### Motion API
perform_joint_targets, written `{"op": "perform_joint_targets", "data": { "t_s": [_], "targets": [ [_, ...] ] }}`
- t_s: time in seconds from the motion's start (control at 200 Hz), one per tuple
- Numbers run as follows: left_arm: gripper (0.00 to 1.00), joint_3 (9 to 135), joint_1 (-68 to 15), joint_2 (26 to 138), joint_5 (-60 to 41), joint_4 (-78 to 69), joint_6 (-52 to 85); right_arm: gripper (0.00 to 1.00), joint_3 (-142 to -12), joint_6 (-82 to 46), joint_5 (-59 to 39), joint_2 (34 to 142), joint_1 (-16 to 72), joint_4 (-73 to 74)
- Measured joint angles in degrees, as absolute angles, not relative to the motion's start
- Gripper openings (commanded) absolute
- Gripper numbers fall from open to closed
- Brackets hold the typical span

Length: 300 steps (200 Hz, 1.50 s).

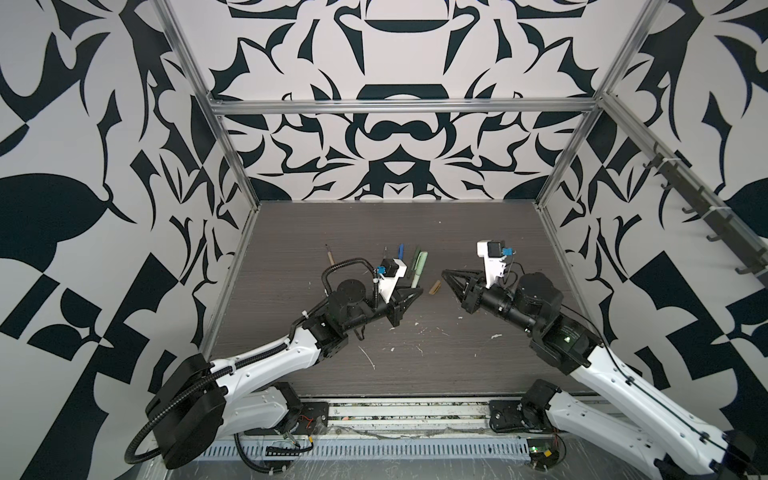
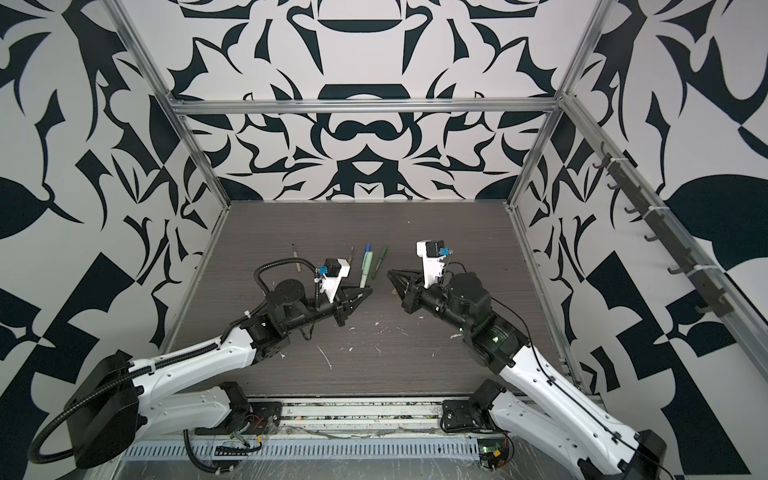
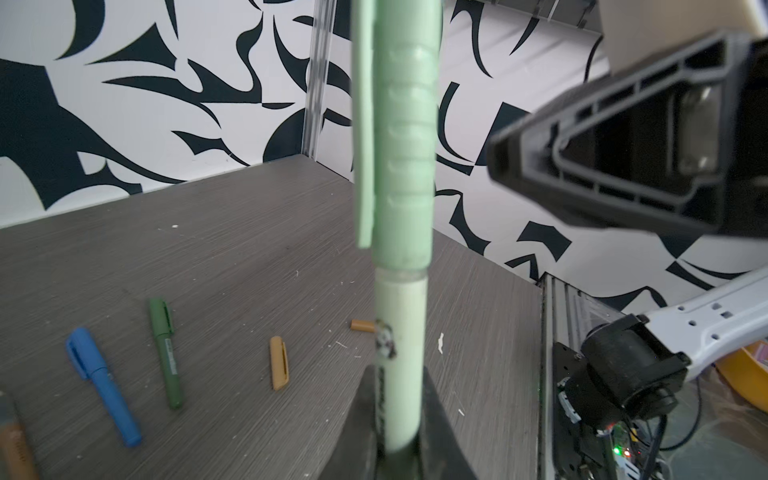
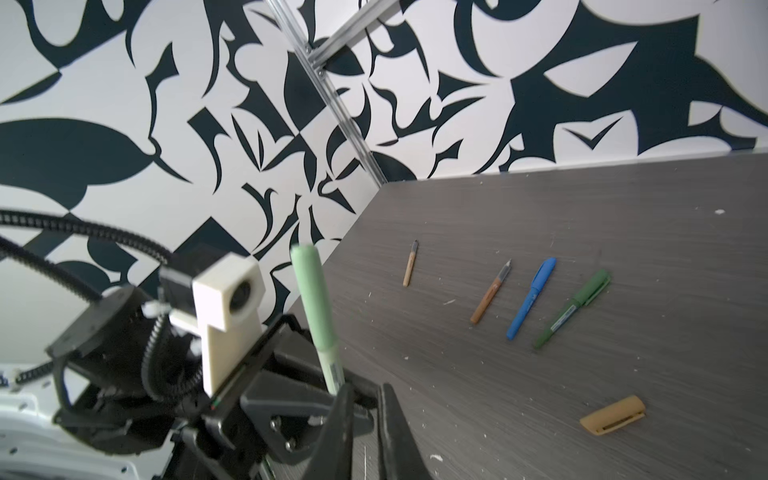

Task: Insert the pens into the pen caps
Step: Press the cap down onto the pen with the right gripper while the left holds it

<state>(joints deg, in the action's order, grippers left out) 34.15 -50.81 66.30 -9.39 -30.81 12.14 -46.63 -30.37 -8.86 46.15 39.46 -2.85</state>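
Pens first: the pale green pen [image 3: 401, 332] stands roughly upright near the middle of the table [image 1: 457, 232], my left gripper [image 1: 417, 291] clamped on its lower barrel, with the pale green cap [image 3: 401, 158] seated on top. I judge that this pose offers the tip end to the other arm for capping. My right gripper [image 4: 368, 392] hangs at its 3 o'clock, jaws narrow, a slit between them and nothing in it. From 10 to 12 o'clock lie four more: blue pen [image 4: 532, 297] and dark green pen [image 4: 572, 309] capped, orange-brown pen [image 4: 491, 293] and tan pen [image 4: 410, 266] bare-tipped. So five pens, three caps fitted, two loose: the tan cap [image 4: 613, 415] at 4 o'clock, the orange-brown cap [image 3: 360, 325] half hidden behind the held pen.
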Motion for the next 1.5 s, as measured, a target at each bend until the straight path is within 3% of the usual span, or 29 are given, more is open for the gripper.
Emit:
{"op": "perform_joint_targets", "data": {
  "t_s": [0.085, 0.185, 0.475, 0.825, 0.97, 1.295, 1.5],
  "targets": [
    [0.0, 34.2, -51.5, 66.0, -7.1, -28.4, 8.8, 0.28, -51.9, -28.8, -7.7, 49.2, 39.5, -5.5],
    [0.0, 34.3, -51.8, 65.7, -5.1, -26.6, 6.2, 0.36, -57.5, -27.2, -7.6, 53.2, 39.5, -7.2],
    [0.0, 35.6, -51.8, 65.2, -3.3, -24.0, 3.4, 0.39, -63.0, -27.1, -8.6, 60.2, 39.5, -7.2],
    [0.0, 36.3, -51.9, 66.6, -3.2, -22.9, 3.8, 0.18, -58.7, -31.5, -11.8, 63.0, 39.5, -4.0],
    [0.0, 36.8, -51.9, 67.2, -3.3, -22.4, 4.5, 0.16, -57.8, -31.9, -12.1, 63.0, 39.5, -3.4],
    [0.0, 38.9, -52.1, 68.5, -3.1, -20.8, 8.1, 0.02, -54.7, -32.0, -11.7, 62.3, 38.9, 1.6],
    [0.0, 42.2, -52.1, 69.2, -3.2, -18.9, 9.0, 0.0, -52.4, -32.0, -10.6, 60.8, 38.5, 7.1]
  ]
}}
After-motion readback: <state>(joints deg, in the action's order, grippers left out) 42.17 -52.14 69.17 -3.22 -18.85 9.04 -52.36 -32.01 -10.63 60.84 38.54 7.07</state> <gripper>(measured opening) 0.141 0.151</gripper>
